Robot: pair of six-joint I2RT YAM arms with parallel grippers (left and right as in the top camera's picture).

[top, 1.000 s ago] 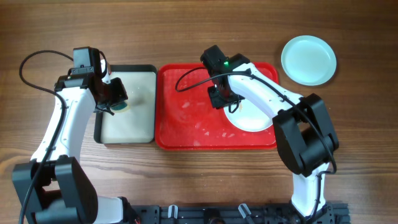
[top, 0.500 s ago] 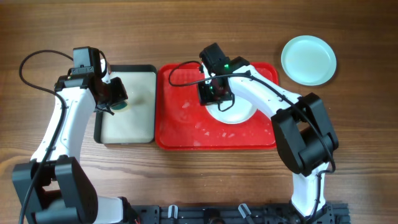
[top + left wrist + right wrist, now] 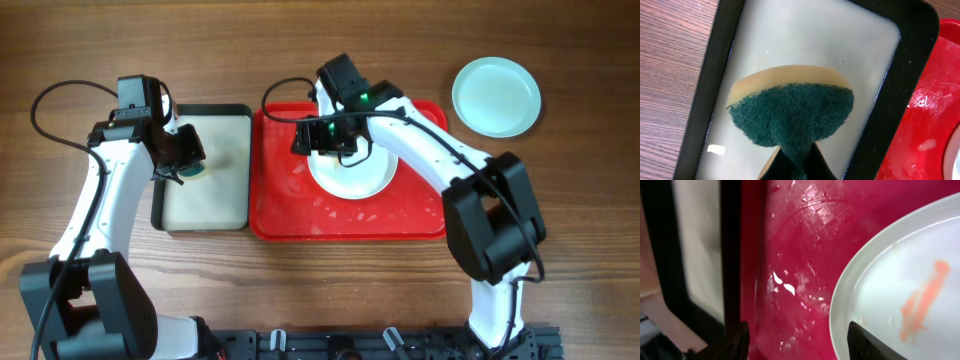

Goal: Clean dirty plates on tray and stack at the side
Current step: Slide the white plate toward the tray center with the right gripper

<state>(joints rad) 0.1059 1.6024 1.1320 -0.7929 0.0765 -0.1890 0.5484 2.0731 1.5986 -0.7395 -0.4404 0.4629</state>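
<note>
A white plate (image 3: 352, 178) with an orange smear lies on the red tray (image 3: 290, 208), near the tray's middle. My right gripper (image 3: 322, 140) is open wide at the plate's upper left rim. In the right wrist view (image 3: 797, 330) one finger hovers over the plate (image 3: 890, 280) and the other is over the bare tray (image 3: 790, 255). One aqua plate (image 3: 497, 96) sits on the table at the far right. No other aqua plate shows. My left gripper (image 3: 185, 165) is shut on a green and yellow sponge (image 3: 790, 115), as the left wrist view (image 3: 795, 167) shows.
The sponge hangs over a black-rimmed cream tray (image 3: 215, 200) that touches the red tray's left side; it also shows in the left wrist view (image 3: 815, 45). The red tray's floor is wet and streaked. Bare wooden table (image 3: 560, 250) lies all round.
My right gripper has moved left across the red tray, and the white plate has slid left with it. The left arm and sponge have not moved.
</note>
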